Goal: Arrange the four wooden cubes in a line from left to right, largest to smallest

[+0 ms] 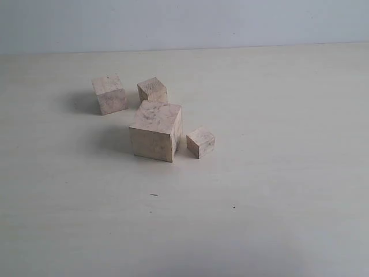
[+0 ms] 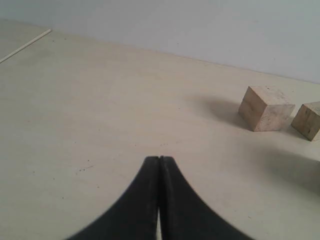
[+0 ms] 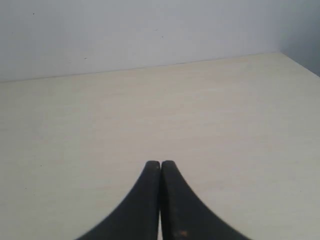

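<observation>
Four pale wooden cubes stand in a loose cluster on the table in the exterior view. The largest cube (image 1: 155, 130) is in the middle, the smallest cube (image 1: 200, 142) just to its right. Behind them sit a mid-sized cube (image 1: 109, 93) at the left and a smaller one (image 1: 153, 90) beside it. Neither arm shows in the exterior view. My left gripper (image 2: 160, 159) is shut and empty above bare table, with two cubes (image 2: 266, 107) and the edge of a third cube (image 2: 308, 120) ahead of it. My right gripper (image 3: 160, 163) is shut and empty, and its view holds no cubes.
The pale table (image 1: 265, 196) runs back to a light blue-grey wall (image 1: 230, 23). A thin pale strip (image 2: 25, 46) lies near the table's edge in the left wrist view. A table corner (image 3: 282, 54) meets the wall in the right wrist view.
</observation>
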You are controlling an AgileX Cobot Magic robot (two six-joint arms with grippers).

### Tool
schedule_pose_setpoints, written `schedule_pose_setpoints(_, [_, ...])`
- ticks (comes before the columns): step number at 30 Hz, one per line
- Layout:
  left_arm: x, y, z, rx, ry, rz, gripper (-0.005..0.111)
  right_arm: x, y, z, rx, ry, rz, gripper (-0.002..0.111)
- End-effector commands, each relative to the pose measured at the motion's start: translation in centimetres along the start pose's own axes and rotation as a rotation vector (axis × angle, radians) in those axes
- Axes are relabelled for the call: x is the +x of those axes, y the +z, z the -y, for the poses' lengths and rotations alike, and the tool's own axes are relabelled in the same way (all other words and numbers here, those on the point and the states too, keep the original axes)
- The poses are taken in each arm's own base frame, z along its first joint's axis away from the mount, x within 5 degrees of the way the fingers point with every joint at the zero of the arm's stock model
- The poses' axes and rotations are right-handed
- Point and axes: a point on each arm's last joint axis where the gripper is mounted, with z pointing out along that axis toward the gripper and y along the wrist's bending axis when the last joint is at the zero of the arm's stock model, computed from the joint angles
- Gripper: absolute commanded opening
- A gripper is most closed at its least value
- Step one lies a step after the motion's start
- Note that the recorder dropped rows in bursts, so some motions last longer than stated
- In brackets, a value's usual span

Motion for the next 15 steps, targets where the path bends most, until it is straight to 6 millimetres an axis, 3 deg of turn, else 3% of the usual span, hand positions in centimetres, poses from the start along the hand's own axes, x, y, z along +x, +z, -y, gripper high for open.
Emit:
schedule_pose_setpoints(1, [0.02, -0.02, 0.02, 0.003, -0.01, 0.008, 0.0, 0.01, -0.01, 0.0, -0.002, 0.0, 0.013, 0.0])
schedule_pose_setpoints(15, [0.02, -0.02, 0.02, 0.003, -0.01, 0.008, 0.0, -0.09, -0.01, 0.0, -0.001, -0.001, 0.024, 0.0])
